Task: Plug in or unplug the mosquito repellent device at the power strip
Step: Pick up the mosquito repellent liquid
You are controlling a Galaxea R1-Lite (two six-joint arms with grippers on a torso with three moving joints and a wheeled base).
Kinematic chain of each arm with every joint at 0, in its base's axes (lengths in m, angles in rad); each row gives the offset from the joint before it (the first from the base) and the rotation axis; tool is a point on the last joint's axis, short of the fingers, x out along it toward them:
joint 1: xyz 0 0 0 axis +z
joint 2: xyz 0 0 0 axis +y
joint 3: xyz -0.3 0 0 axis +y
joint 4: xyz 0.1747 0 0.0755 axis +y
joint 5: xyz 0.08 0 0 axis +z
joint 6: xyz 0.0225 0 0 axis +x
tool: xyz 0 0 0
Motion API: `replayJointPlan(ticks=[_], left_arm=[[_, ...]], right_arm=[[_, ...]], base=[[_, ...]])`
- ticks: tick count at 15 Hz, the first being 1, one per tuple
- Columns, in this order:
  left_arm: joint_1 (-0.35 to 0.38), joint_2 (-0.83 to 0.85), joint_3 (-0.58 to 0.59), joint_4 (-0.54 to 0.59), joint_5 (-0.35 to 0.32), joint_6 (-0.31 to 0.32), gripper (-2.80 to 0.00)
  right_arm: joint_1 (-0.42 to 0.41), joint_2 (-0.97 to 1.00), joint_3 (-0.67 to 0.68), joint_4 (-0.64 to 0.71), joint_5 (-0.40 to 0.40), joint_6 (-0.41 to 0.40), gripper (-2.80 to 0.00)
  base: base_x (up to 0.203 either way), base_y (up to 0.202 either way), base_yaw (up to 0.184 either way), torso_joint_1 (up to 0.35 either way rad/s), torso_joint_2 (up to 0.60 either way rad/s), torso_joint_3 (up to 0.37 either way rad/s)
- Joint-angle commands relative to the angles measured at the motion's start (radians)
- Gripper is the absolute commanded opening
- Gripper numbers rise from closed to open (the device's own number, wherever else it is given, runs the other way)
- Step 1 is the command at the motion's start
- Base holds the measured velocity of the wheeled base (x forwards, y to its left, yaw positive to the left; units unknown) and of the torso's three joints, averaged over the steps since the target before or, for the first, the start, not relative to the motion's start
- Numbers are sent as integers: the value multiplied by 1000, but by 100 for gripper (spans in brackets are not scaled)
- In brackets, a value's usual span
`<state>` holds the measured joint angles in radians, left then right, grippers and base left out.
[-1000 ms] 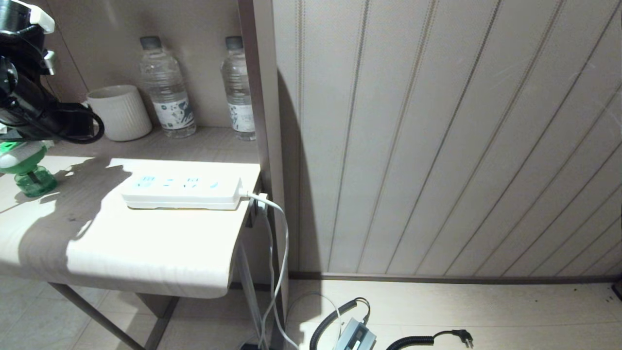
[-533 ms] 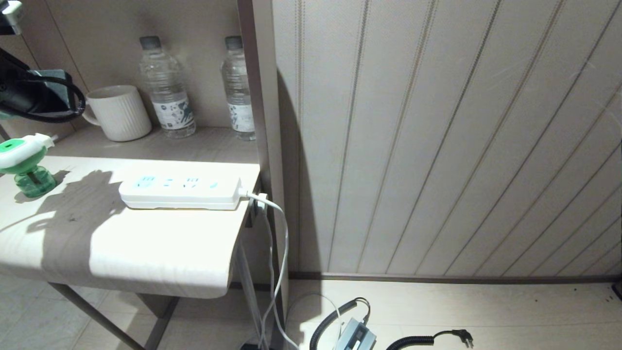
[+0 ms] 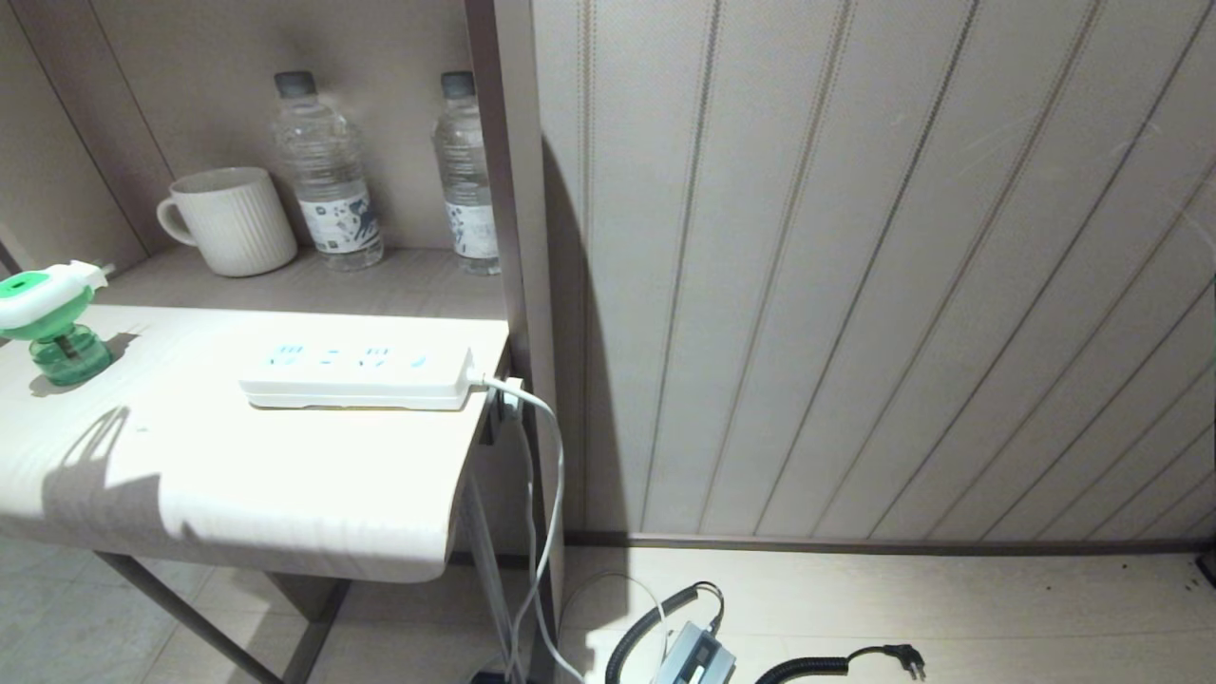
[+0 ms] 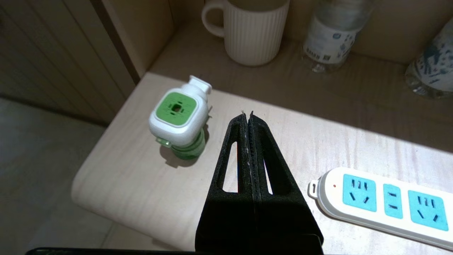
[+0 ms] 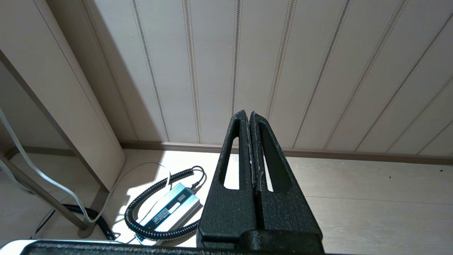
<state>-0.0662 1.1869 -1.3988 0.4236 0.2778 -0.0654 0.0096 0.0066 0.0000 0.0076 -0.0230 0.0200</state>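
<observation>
Mosquito repellent device (image 3: 46, 318) stands upright at the far left of the table (image 3: 285, 494), unplugged, green bottle down, white-and-green head up, prongs aimed toward the far shelf; nothing touches it. In the left wrist view the device (image 4: 178, 120) shows its green top face, and the left gripper (image 4: 247, 118) hangs above the tabletop between it and the power strip (image 4: 382, 203), fingers pressed together, empty, clear of both. The left arm is out of the head view; only its shadow falls on the near left part of the table. Right of the device, on the far shelf, a white ribbed mug (image 3: 228, 220) sits with its handle to the left, then two clear water bottles (image 3: 328, 171) side by side, the second against the cabinet post. The power strip (image 3: 356, 377) lies flat near the table's right edge, well apart from the device, all pale blue sockets free, white cord (image 3: 546, 456) leaving its right end and dropping to the floor. Further right there is a panelled wall; on the floor below, a small grey adapter (image 3: 698, 655) with a coiled black cable and loose plug. The right gripper (image 5: 247, 118) is parked low over that floor area, fingers together, holding nothing.
</observation>
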Motion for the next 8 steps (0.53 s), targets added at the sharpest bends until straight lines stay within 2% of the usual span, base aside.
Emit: replayJointPlan(ticks=[1, 4, 8], left_arm=[[11, -179, 172, -172, -4, 31, -280], [53, -316, 443, -323, -22, 38, -280], [78, -519, 753, -672, -28, 74, -280]], right_arm=[[0, 0, 0, 0, 0, 0, -280], [0, 0, 0, 0, 0, 0, -280], [0, 0, 0, 0, 0, 0, -280]], base=[[0, 0, 0, 0, 0, 0], [0, 0, 0, 0, 0, 0], [0, 0, 0, 0, 0, 0]])
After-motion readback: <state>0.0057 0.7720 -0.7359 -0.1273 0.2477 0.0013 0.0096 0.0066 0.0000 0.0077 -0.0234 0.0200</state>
